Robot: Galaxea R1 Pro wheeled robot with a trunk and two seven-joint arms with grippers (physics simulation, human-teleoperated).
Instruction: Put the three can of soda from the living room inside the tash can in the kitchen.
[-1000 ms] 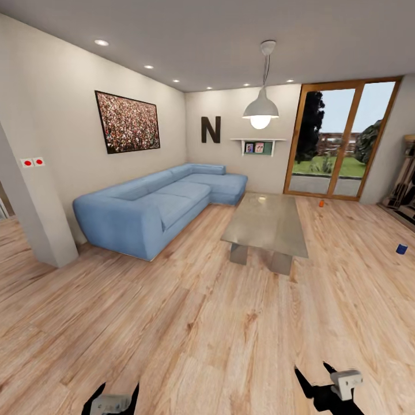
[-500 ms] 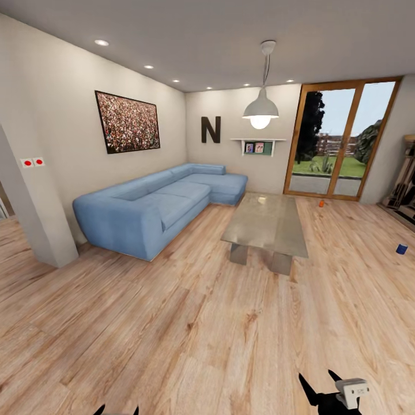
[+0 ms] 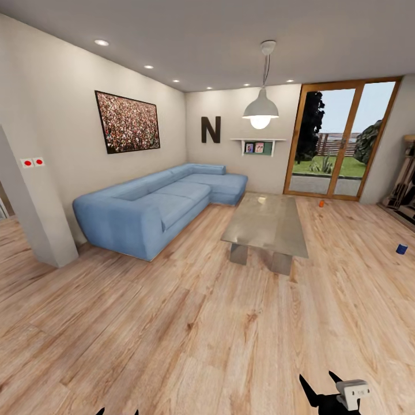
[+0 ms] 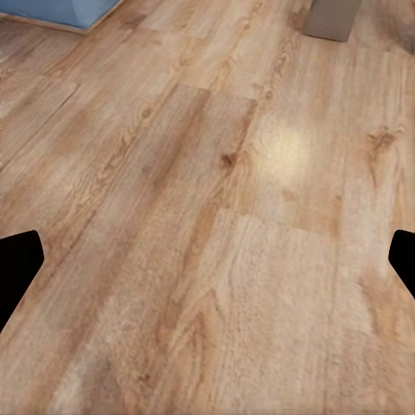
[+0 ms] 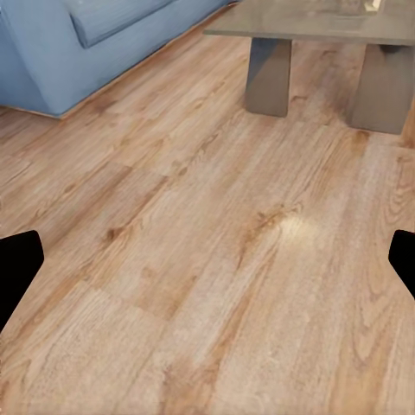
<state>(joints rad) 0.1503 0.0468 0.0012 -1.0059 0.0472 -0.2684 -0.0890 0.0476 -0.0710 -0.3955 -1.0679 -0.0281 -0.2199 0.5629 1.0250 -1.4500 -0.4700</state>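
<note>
The robot stood in the living room on the plank floor [image 3: 190, 323], both arms low in front of it. The right tool [image 3: 323, 392] showed at the bottom of the head view, dark fingers spread; in the right wrist view its fingertips [image 5: 17, 268] sat at the far edges of the picture with bare boards between them, so it was wide open and held nothing. The left tool [image 4: 207, 259] was just as wide apart in its own wrist view, empty too.

Two of the soda cans were on the floor, well ahead of the right tool and off to its right. The blue can [image 3: 402, 248] stood nearer, out in the open. The orange can [image 3: 321, 203] stood farther on, near the wood-framed glass doors [image 3: 340, 138]. Whether either was upright was too small to tell for sure.

I would judge the cans light, thin-walled and smooth, easy to dent or tip. A grip across the middle of the body, fingers either side, seemed safest.

Room to move looked generous. The grey surface [image 3: 266, 222] lay ahead and left of the right tool, with the blue sofa [image 3: 150, 207] beyond it to the left. The boards to the right of the surface ran open toward both cans.
</note>
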